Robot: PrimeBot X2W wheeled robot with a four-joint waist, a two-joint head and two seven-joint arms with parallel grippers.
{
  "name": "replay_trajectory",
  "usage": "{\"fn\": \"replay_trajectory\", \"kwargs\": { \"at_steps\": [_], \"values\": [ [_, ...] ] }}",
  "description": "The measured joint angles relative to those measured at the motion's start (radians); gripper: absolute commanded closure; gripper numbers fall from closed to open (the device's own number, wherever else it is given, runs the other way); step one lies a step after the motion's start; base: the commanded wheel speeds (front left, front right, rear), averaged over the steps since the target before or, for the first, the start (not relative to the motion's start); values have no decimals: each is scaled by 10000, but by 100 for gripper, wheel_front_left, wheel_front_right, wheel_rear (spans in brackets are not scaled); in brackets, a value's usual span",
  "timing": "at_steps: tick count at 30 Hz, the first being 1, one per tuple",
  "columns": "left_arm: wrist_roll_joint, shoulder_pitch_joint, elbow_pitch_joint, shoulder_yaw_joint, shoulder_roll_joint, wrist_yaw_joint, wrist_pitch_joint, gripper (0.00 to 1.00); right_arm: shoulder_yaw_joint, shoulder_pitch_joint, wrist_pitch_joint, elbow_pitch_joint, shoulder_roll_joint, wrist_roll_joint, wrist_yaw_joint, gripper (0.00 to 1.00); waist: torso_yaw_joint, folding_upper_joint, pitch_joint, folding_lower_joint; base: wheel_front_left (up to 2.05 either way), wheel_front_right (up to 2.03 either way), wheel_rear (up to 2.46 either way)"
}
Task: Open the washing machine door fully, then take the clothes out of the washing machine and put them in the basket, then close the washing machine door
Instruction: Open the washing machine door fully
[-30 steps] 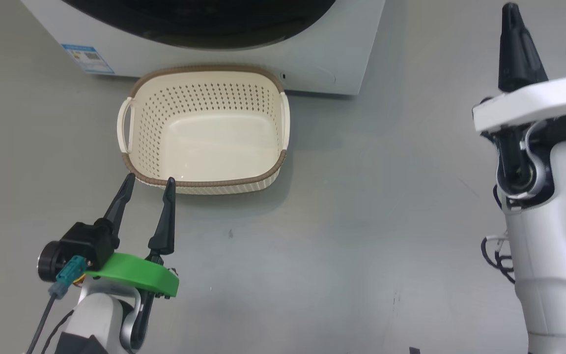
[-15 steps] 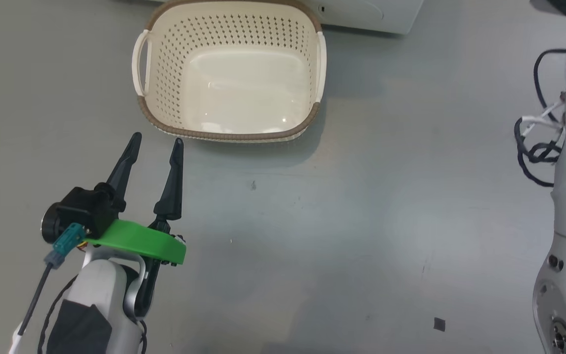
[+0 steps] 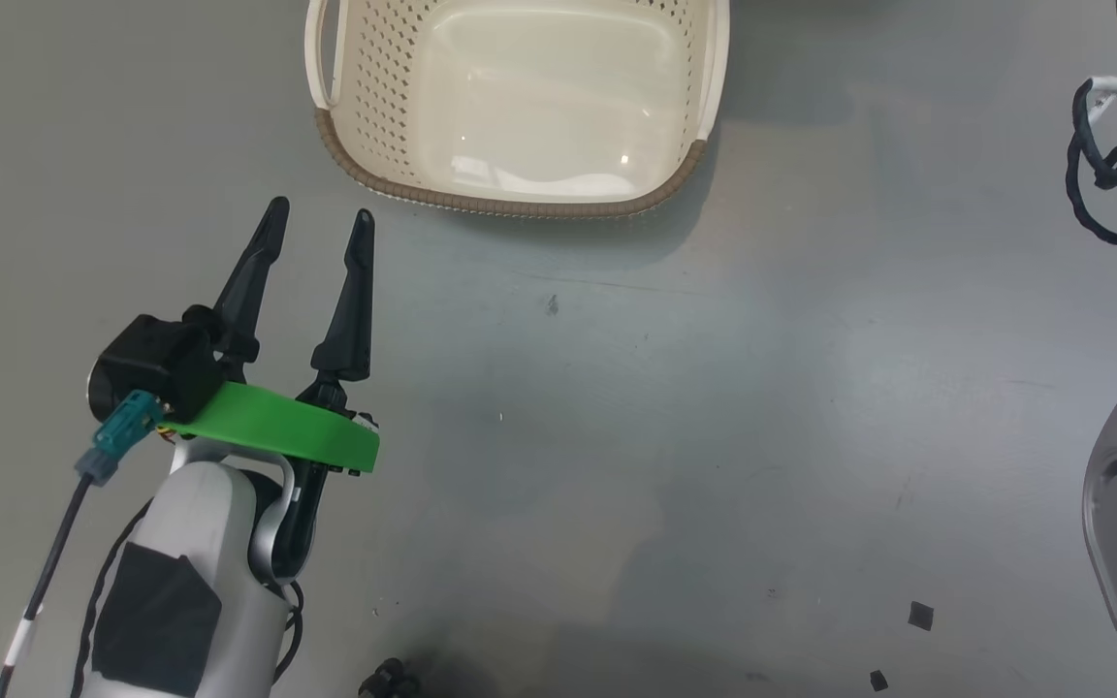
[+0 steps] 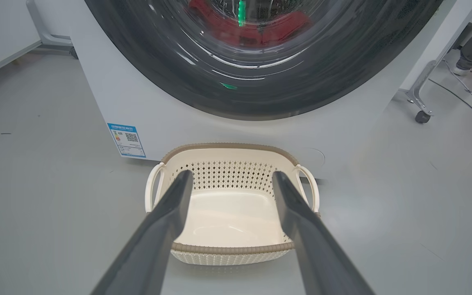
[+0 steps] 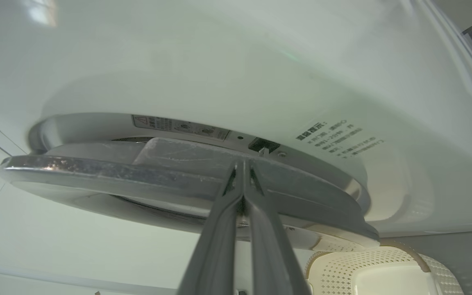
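My right tool (image 5: 243, 166) is clenched, its two fingers pressed flat together with nothing between them. The tips are at the edge of the washing machine door (image 5: 170, 174), close by the latch slot (image 5: 263, 145). From the right wrist view the door seems to stand a little off the white front of the washing machine (image 4: 109, 102). I cannot tell whether my tips touch it.

I judge the door rigid and fairly heavy, turning only on its hinge, with a glossy rim that gives little friction. So I would hook behind the rim on this latch side and follow its arc rather than pinch it.

The clothes (image 4: 289, 22) lie behind the glass, red, soft and limp. They should be light and take a pinch on any bunched fold.

My left tool (image 3: 319, 209) is released, fingers spread wide above the floor (image 3: 617, 407), just short of the basket (image 3: 520, 206). The basket sits before the machine and looks light enough to slide.
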Motion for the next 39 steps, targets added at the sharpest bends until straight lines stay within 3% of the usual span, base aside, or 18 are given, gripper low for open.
{"fn": "replay_trajectory", "kwargs": {
  "at_steps": [13,26,39],
  "values": [
    [-96,-209,-10,-182,-25,-4,0,0,36,-1188,522,1007,-209,456,-198,100,436,0,335,0,0,0,0],
    [-157,-216,105,-318,-40,-6,0,0,-159,-1931,1204,1965,-347,1615,-510,100,544,0,318,0,0,0,0],
    [-157,-217,121,-334,-42,-12,0,0,-25,-2292,2013,2813,-245,2050,-545,100,523,0,238,0,0,0,0]
  ]
}}
